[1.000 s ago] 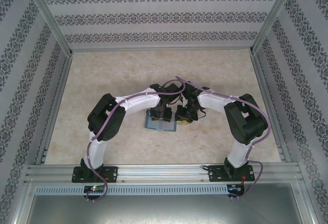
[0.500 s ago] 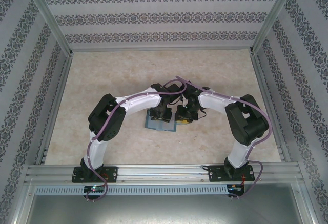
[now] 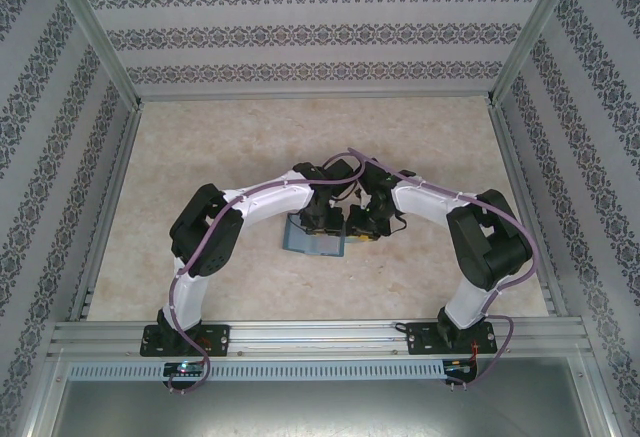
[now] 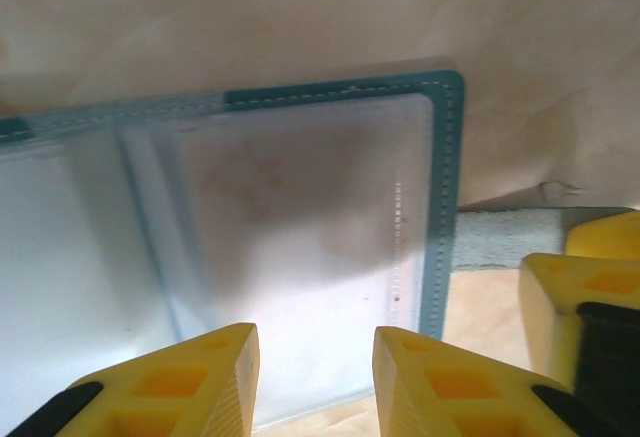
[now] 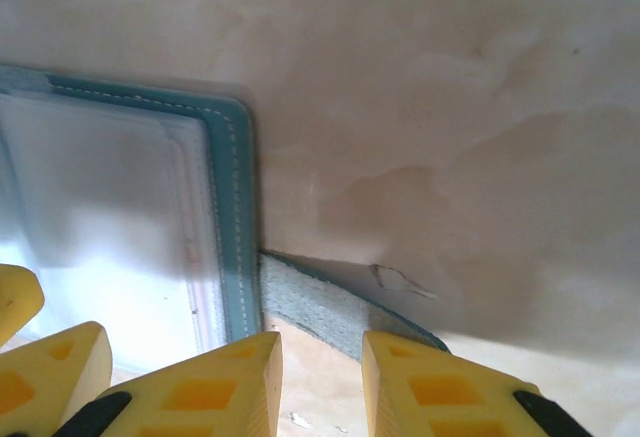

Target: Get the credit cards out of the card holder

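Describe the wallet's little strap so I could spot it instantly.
Midway across the beige table lies the open teal card holder. From its right edge sticks a short strap tab: dull grey-green fabric, unlike the holder's shiny clear pockets.

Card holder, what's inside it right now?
The card holder lies open, showing a cloudy clear pocket. Whether cards sit behind it cannot be told; the left end effector covers its near edge.

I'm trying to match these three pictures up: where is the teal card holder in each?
Top external: card holder, mid-picture.
Left wrist: left and centre.
Right wrist: left side.
Shared landmark: its strap tab, sticking out rightward in both wrist views.
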Motion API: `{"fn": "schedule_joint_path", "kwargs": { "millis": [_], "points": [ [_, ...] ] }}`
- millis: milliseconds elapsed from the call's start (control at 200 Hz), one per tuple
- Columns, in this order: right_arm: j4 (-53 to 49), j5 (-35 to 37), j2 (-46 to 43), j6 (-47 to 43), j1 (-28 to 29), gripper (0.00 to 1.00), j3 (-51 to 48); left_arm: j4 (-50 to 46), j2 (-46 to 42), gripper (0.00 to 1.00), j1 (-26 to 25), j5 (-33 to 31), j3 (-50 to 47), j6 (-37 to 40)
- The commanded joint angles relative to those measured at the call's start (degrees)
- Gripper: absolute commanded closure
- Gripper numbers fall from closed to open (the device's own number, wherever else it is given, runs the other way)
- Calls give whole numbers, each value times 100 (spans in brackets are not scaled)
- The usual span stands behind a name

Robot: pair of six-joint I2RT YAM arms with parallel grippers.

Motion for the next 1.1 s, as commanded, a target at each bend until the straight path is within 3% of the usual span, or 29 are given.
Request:
{"fn": "schedule_joint_path", "kwargs": {
  "millis": [0,235,530,839,1094],
  "points": [
    [-187,302,39,-127,-82,72,-45,464,-227,64,50,419,-160,-226],
    [11,162,270,-140,-118,72,-107,951,-88,72,144,804,-369,-393],
    [-32,139,281,-181,-144,72,-71,884,81,71,188,692,-473,-366],
    [-64,125,300,-206,-153,72,-24,429,195,68,179,363,-418,-149],
    [-95,87,306,-230,-153,72,43,-480,239,62,166,-506,-5,220]
  ]
}}
